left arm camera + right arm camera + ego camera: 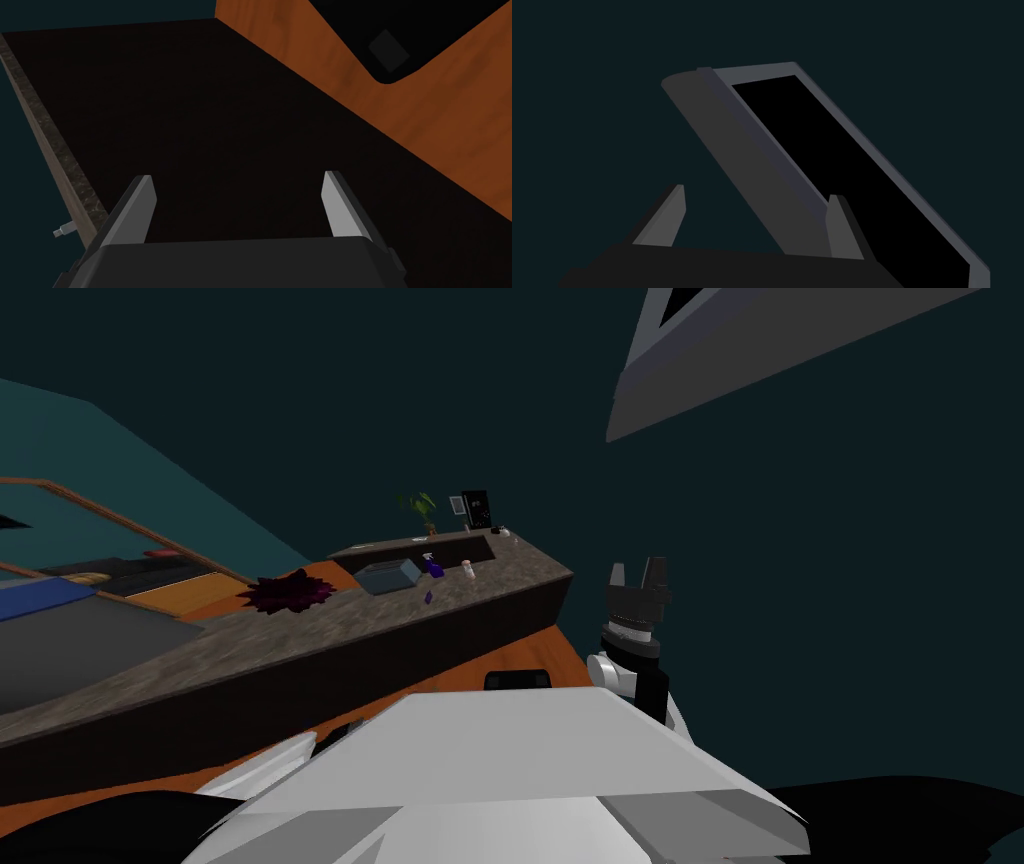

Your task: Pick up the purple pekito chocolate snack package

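Observation:
A small purple package (pixel 428 598) lies on the mottled stone counter top (pixel 300 638), near its front edge, far ahead of both arms. My right gripper (pixel 637 571) is raised to the right of the counter's end, well apart from the package; its fingers stand open with nothing between them (pixel 757 192). My left gripper (pixel 237 176) is open and empty too, low down and facing the counter's dark front panel (pixel 200 125), with the stone edge (pixel 55 150) to one side.
Behind the package stand a purple spray bottle (pixel 432 565), a small white bottle (pixel 467 571) and a grey box (pixel 388 576). A dark purple spiky thing (pixel 290 591) lies further left. A potted plant (pixel 425 508) stands at the counter's far end. The floor (pixel 425 110) is orange wood.

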`<state>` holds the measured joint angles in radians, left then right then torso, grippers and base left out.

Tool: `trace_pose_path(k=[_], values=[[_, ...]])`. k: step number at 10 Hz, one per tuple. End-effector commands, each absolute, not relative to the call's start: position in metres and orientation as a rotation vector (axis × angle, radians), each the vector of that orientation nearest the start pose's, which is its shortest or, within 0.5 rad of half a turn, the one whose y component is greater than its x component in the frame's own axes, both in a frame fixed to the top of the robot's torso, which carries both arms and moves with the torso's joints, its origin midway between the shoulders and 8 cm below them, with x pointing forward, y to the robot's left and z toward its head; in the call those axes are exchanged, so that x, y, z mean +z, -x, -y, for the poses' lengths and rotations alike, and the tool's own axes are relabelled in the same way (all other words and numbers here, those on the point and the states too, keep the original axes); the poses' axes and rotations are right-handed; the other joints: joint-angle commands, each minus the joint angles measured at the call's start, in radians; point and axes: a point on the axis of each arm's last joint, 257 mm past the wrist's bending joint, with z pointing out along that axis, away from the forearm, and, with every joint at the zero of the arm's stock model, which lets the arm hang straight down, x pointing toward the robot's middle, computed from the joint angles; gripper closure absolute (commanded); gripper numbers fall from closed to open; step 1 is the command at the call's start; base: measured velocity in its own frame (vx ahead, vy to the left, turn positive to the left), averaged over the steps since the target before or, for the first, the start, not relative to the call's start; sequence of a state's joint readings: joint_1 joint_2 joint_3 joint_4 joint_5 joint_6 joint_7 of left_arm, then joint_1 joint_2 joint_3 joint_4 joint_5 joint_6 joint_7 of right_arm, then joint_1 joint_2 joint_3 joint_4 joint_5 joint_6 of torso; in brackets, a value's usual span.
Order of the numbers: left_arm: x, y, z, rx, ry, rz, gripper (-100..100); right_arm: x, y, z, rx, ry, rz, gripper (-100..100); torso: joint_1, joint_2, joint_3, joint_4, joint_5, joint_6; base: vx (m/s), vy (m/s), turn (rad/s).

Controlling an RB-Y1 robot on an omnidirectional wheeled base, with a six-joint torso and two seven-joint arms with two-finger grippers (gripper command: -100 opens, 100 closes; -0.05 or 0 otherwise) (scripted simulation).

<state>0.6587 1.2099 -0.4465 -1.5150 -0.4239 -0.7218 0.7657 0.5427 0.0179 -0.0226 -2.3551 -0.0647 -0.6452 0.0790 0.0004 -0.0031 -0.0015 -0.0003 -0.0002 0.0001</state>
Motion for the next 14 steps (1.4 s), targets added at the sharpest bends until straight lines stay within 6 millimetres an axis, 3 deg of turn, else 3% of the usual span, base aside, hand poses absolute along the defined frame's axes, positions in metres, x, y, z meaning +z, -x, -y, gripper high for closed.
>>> trace_pose_path(k=[1,4,5,6,7,8,10,11,12,13,14], values=[[-0.412,-0.114,-0.378,-1.075,0.859,-2.606,-100,0.069,-0.295,0.292,1.261,-0.532,-0.448,0,0.0,0.0,0.0,0.0,0.0,0.0,0.046,-0.01,-0.146],[-0.419,-0.089,-0.432,-0.909,0.933,-2.736,-100,0.069,-0.295,0.292,1.261,-0.532,-0.448,0,0.0,0.001,0.0,0.0,0.0,-0.001,0.05,-0.016,-0.271],[-0.419,-0.087,-0.441,-0.878,0.935,-2.746,-100,0.069,-0.295,0.292,1.261,-0.532,-0.448,0,0.0,0.0,0.0,0.0,0.0,0.0,0.046,0.005,-0.098],[-0.419,-0.077,-0.465,-0.8,0.975,-2.792,-100,0.069,-0.295,0.292,1.261,-0.532,-0.448,0,0.001,0.0,0.0,0.0,0.0,-0.002,0.049,0.0,-0.202],[-0.417,-0.077,-0.472,-0.779,0.973,-2.798,-100,0.069,-0.295,0.292,1.261,-0.532,-0.448,0,0.001,0.0,0.0,0.0,0.0,0.0,0.045,0.008,-0.125],[-0.413,-0.069,-0.497,-0.692,1.003,-2.84,-100,0.069,-0.295,0.292,1.261,-0.532,-0.448,0,0.001,0.001,0.0,0.0,0.0,-0.001,0.059,0.002,-0.275],[-0.413,-0.067,-0.503,-0.673,1.012,-2.839,-100,0.069,-0.295,0.292,1.261,-0.532,-0.448,0,0.001,0.0,0.0,0.0,0.0,-0.002,0.037,0.006,-0.059],[-0.407,-0.061,-0.53,-0.577,1.046,-2.87,-100,0.069,-0.295,0.292,1.261,-0.532,-0.448,0,0.0,0.002,0.001,0.0,0.0,-0.002,0.034,0.0,-0.245],[-0.407,-0.06,-0.532,-0.572,1.048,-2.87,-100,0.069,-0.295,0.292,1.261,-0.532,-0.448,0,0.0,0.001,0.001,0.0,0.0,0.0,0.035,0.014,-0.16],[-0.4,-0.056,-0.555,-0.489,1.075,-2.891,-100,0.069,-0.295,0.292,1.261,-0.532,-0.448,0,0.001,0.001,0.001,0.0,0.001,-0.002,0.051,0.011,-0.265],[-0.399,-0.055,-0.56,-0.473,1.081,-2.889,-100,0.069,-0.295,0.292,1.261,-0.532,-0.448,0,0.001,0.0,0.0,0.0,0.0,0.0,0.046,0.026,-0.099]])
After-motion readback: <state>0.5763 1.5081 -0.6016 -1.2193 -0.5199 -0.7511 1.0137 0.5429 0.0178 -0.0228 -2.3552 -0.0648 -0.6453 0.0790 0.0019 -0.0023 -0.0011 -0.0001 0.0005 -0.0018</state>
